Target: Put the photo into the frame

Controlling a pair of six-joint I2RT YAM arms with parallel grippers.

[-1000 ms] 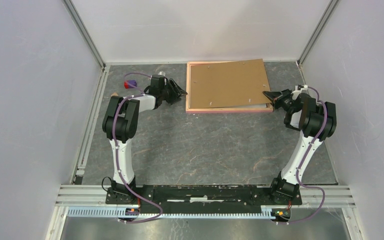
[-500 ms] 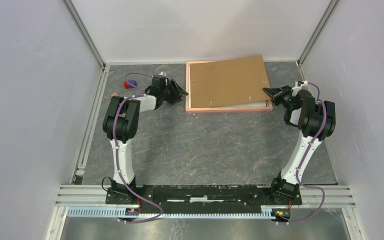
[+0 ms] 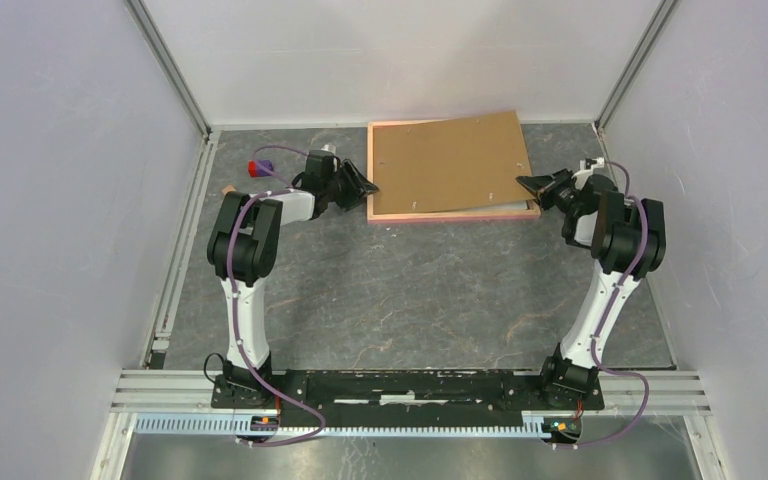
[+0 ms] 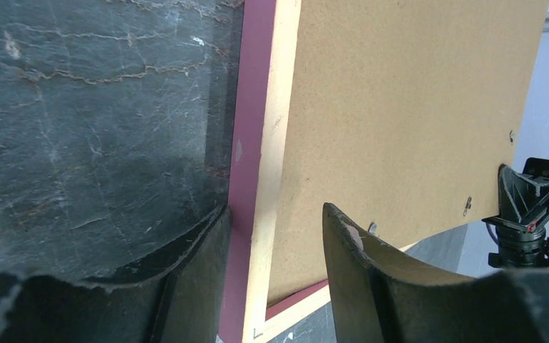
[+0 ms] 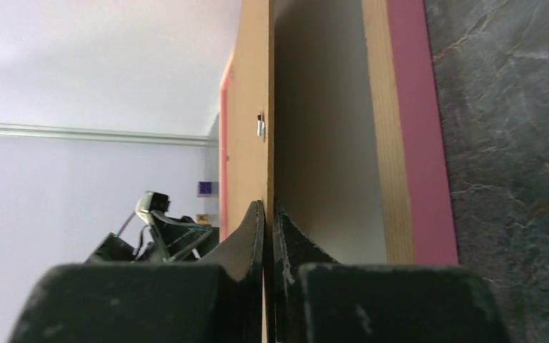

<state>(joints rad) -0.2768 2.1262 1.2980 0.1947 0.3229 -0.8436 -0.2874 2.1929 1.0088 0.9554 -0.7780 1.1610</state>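
Grey marbled table (image 3: 410,300), pale walls. Inside frame (image 3: 430,216), photo (image 5: 325,143), white back up. Above frame, board (image 3: 450,165) tilted, right edge clamped in right gripper (image 3: 522,182). Astride frame's left rail, left gripper (image 3: 370,185) half-spread, gripping nothing. Lower squarely, slowly.
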